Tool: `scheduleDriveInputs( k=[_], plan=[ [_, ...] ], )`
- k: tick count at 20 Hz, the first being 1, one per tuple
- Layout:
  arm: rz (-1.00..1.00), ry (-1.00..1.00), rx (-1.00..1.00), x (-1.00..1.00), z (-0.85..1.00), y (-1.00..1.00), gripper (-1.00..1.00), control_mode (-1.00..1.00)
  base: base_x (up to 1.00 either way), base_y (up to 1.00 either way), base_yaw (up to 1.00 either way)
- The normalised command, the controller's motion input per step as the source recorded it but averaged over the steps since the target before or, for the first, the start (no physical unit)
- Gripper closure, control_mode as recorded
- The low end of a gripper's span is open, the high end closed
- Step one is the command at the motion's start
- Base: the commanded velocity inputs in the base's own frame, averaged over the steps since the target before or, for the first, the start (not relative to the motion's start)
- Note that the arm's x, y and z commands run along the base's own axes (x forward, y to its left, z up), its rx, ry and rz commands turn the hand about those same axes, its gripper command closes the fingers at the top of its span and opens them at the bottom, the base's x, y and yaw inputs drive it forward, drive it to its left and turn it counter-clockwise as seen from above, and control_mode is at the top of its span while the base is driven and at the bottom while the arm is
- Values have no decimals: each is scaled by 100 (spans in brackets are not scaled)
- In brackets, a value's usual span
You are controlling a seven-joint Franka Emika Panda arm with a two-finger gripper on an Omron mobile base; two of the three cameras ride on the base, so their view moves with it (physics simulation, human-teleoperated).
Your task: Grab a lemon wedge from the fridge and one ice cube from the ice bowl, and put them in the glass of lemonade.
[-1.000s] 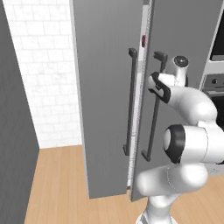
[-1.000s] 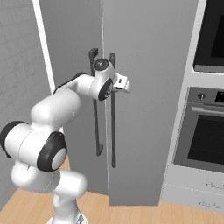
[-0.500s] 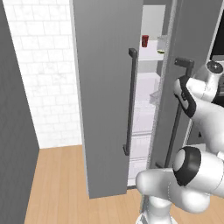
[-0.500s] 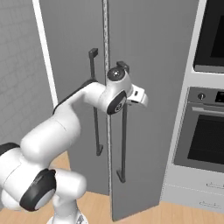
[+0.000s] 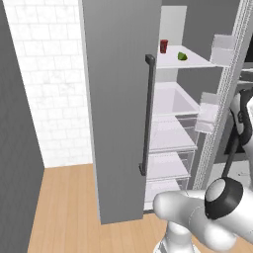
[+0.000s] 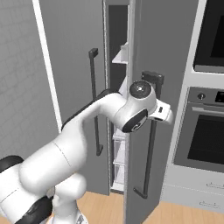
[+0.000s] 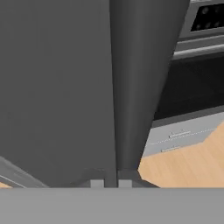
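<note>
The fridge (image 5: 118, 99) has its left door closed and its right door (image 6: 166, 43) swung wide, baring white shelves. The lemon wedge (image 5: 182, 56), tiny and yellow-green, lies on the top shelf (image 5: 197, 62) just right of a small dark-red cup (image 5: 163, 46). My arm reaches out to the open door, with the wrist (image 6: 140, 107) against its dark bar handle (image 6: 151, 144). In the hand view my gripper (image 7: 110, 183) is shut, fingertips almost together, and that handle (image 7: 135, 87) rises right in front of them. The ice bowl and the glass of lemonade are out of view.
A built-in oven (image 6: 210, 144) with grey drawers (image 6: 201, 192) below stands right of the open door. A white brick wall (image 5: 49, 74) is left of the fridge, above a wood floor (image 5: 64, 207). Clear door bins (image 5: 207, 111) hang inside the open door.
The right fridge door has swung from barely ajar to wide open, and my hand went right with its handle. The shelves, cup and wedge came into sight. The jaws closed.
</note>
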Motion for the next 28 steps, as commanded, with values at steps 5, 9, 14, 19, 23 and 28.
scheduleDriveInputs(
  k=[5, 9, 14, 19, 23, 28],
  plan=[
    [2, 0, 0, -62, 38, -4, -100, -100, 0, 0, 0],
    [0, -7, -15, -68, 45, 46, -100, -100, 0, 0, 0],
    [0, -6, -25, -55, 21, 85, -100, -100, 0, 0, 0],
    [0, 0, -23, -4, 0, 100, -100, -100, 0, 0, 0],
    [0, 0, -7, 53, 0, 51, -100, -100, 0, 0, 0],
    [0, 5, -5, 99, -4, 0, -100, -100, 0, 0, 0]
  ],
)
